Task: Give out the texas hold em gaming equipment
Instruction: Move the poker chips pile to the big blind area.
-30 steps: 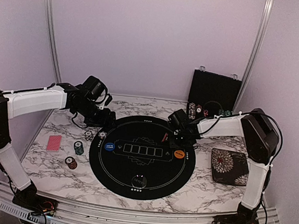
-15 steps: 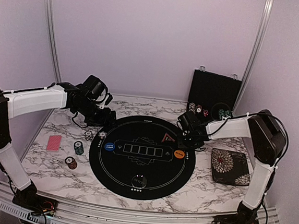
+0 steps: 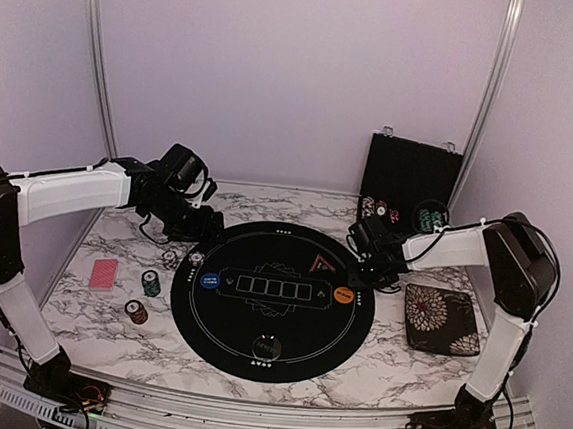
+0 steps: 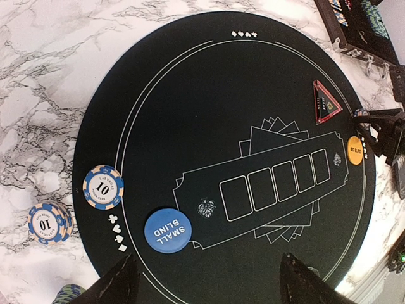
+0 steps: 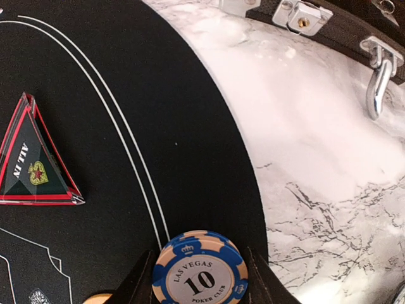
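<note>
Left gripper (image 4: 209,282) hovers at the round mat's (image 4: 190,95) ten o'clock, jaws wide and empty, apparently waiting; at two o'clock the right gripper (image 5: 199,282) has its jaws pinching a blue-striped chip (image 5: 199,269) (marked 10) over the mat's rim, likely that seat's stake.

Robot lab test booth: plain lilac walls (image 3: 299,75), aluminium frame posts (image 3: 97,57), marble-print tabletop (image 3: 393,369).
</note>
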### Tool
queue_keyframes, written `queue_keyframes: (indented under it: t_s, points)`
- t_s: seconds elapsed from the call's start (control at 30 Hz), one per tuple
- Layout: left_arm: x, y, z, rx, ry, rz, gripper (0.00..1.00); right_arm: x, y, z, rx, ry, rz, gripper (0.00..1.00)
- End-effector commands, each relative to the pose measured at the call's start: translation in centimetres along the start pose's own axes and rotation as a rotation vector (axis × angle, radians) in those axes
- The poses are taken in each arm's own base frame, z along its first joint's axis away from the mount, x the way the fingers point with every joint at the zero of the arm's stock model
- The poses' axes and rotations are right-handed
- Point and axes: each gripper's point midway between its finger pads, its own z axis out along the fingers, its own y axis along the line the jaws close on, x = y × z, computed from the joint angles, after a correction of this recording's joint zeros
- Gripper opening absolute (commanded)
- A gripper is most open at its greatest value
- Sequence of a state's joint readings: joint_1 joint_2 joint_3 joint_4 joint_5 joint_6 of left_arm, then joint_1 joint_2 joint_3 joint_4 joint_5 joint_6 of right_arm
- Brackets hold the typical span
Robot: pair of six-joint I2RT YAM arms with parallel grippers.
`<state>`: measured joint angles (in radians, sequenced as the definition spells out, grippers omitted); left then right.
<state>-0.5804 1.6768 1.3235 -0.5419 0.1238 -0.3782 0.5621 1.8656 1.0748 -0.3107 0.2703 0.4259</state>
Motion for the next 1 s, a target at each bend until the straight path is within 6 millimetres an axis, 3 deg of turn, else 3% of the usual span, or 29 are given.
queue_keyframes:
  t_s: [0.0, 0.77, 0.97]
  points:
    - [-0.76, -0.32, -0.03, 0.015, -0.011, 0.003, 0.78, 5.68, -3.48, 0.50, 0.105, 0.197, -0.048, 0.33]
    - [-0.47, -0.26, -0.28, 0.017, -0.011, 0.000, 0.78, 5.90, -3.23, -0.39, 0.072, 0.198, -0.032, 0.40]
    - [-0.44, -0.26, -0.27, 0.017, -0.010, 0.000, 0.78, 5.97, -3.18, -0.36, 0.069, 0.201, -0.027, 0.46]
